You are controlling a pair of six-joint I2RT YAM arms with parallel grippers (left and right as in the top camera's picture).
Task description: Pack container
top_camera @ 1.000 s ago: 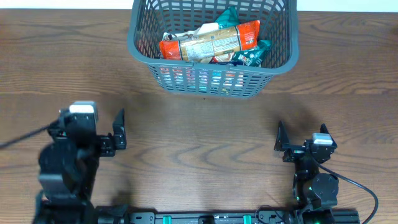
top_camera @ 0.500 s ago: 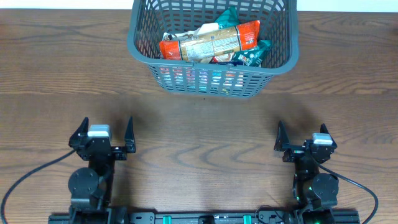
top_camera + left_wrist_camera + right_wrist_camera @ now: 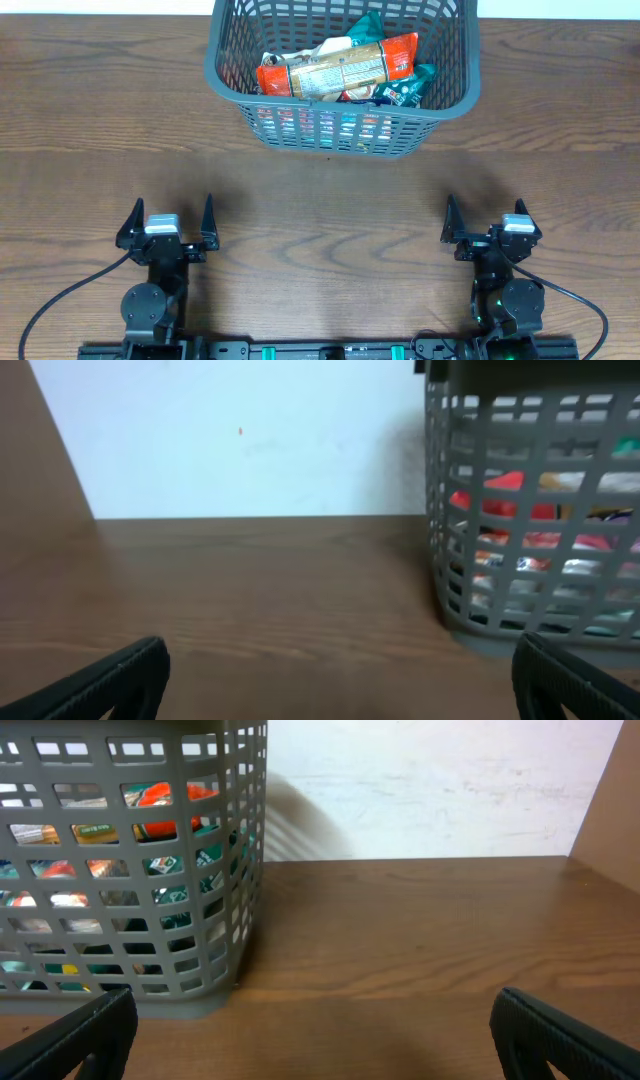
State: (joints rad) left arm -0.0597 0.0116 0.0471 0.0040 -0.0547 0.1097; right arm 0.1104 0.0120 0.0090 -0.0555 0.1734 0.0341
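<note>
The dark grey lattice container (image 3: 226,84) stands at the far middle of the table and holds several snack packets, an orange one (image 3: 340,65) on top. It also shows in the left wrist view (image 3: 440,560) and in the right wrist view (image 3: 250,870). My left gripper (image 3: 168,218) is open and empty, low at the near left. My right gripper (image 3: 487,223) is open and empty at the near right. Both are far from the container, with only bare wood between their fingers (image 3: 345,685) (image 3: 315,1040).
The brown wooden table (image 3: 330,200) stretches between the grippers and the container. A pale wall (image 3: 250,440) rises behind the table's far edge. A black cable (image 3: 60,300) trails from the left arm's wrist.
The left arm has drawn back and turned to face the container, settling low at the near left. The right arm has not moved.
</note>
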